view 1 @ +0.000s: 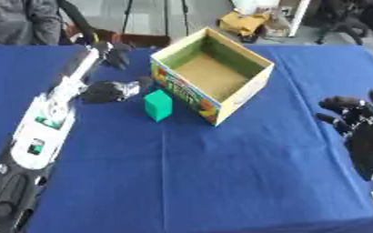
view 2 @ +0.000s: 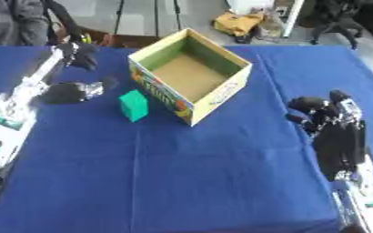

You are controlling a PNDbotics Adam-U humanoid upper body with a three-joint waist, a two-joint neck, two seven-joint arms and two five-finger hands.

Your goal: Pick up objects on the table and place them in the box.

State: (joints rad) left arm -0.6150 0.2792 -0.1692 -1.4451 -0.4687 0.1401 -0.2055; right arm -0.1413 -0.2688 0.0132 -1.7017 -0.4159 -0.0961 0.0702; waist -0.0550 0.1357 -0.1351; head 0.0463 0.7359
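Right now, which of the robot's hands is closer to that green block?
The left. Its left hand is above the blue table just left of the green block, near the cardboard box. Its right hand is far off by the table's right edge.

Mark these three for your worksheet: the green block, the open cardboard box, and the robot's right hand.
green block [view 1: 158, 105], left eye view, on its front face.
cardboard box [view 1: 249, 88], left eye view, on its near right wall.
right hand [view 2: 339, 136], right eye view, on the back of the hand.
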